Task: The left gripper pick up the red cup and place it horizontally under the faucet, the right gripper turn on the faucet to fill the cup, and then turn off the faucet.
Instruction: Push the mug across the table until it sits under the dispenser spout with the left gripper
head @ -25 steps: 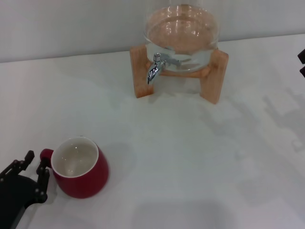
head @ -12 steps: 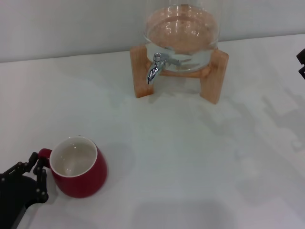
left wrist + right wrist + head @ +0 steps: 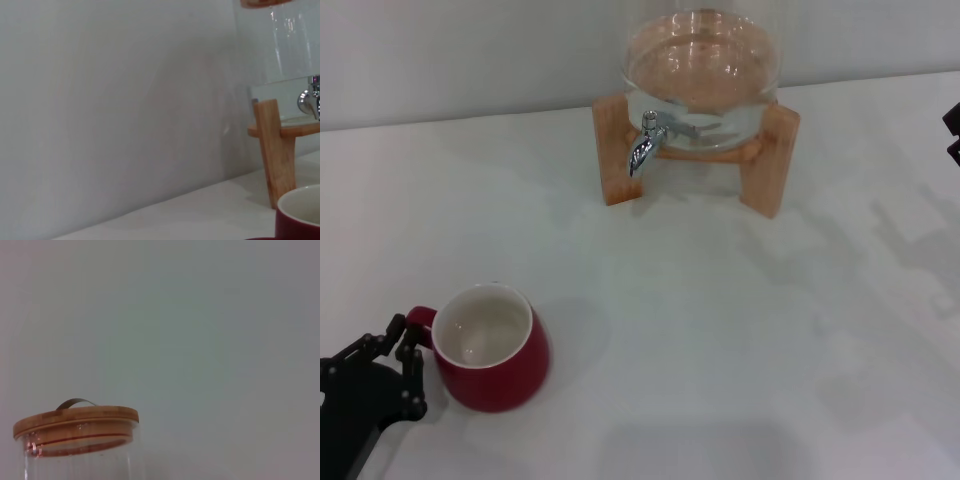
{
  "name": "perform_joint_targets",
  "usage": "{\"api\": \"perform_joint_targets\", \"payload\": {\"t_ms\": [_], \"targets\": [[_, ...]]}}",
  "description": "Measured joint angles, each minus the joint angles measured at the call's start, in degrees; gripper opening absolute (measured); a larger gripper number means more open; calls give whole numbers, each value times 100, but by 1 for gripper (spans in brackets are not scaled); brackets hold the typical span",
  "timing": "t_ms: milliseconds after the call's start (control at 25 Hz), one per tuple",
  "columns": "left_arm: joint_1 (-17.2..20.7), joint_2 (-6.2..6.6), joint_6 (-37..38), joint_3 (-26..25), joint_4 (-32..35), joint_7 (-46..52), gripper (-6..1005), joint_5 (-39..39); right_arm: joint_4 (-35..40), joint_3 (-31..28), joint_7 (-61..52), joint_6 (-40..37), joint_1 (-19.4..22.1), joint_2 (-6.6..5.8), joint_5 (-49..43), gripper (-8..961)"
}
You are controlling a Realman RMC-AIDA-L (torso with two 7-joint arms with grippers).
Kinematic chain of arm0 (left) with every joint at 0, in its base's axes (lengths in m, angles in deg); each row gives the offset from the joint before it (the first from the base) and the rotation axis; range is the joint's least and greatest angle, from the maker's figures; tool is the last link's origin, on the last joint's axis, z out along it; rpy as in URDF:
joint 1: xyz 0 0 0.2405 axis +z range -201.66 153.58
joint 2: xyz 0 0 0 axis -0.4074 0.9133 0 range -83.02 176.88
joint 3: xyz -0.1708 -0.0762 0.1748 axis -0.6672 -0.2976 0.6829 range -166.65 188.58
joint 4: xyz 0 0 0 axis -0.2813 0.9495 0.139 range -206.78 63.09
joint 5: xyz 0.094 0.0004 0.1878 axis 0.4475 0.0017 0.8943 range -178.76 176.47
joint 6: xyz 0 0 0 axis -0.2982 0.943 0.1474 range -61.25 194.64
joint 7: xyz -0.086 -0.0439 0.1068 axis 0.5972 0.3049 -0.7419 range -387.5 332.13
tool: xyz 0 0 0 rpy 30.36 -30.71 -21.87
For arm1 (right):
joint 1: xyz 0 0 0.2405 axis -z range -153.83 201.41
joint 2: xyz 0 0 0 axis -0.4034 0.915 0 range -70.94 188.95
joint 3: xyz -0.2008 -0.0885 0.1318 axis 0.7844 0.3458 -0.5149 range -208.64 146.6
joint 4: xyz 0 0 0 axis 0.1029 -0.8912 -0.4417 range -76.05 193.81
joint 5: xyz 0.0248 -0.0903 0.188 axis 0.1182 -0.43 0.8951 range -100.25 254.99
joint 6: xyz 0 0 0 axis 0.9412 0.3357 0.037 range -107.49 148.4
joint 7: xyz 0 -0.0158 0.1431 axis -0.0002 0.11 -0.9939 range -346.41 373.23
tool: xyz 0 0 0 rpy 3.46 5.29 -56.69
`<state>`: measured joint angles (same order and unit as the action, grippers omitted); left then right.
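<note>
The red cup (image 3: 495,362) stands upright on the white table near the front left, cream inside showing; its rim (image 3: 301,209) also shows in the left wrist view. My left gripper (image 3: 403,340) sits at the cup's left side with its black fingers (image 3: 413,382) closed around the small red handle (image 3: 419,318). The chrome faucet (image 3: 645,147) points down from the glass jar (image 3: 701,75) at the back centre, well away from the cup, and appears in the left wrist view too (image 3: 310,100). Only a black sliver of my right gripper (image 3: 954,132) shows at the right edge.
The jar rests in a wooden stand (image 3: 769,160) against the back wall; one stand leg (image 3: 274,150) shows in the left wrist view. The right wrist view shows the jar's bamboo lid (image 3: 75,422) with a metal handle. White tabletop (image 3: 720,340) stretches between cup and faucet.
The left gripper's fingers have drawn in around the cup's handle, and cup and gripper have shifted slightly to the right. The right gripper has stayed at the right edge.
</note>
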<state>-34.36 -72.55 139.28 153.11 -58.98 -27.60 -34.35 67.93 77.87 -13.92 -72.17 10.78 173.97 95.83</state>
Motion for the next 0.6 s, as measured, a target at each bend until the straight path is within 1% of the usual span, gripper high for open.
{"api": "perform_joint_targets", "payload": {"t_ms": [600], "targets": [[-243,3,6,38,4,31,96,-1,-9,0,0,0,0,0,-1,784]]}}
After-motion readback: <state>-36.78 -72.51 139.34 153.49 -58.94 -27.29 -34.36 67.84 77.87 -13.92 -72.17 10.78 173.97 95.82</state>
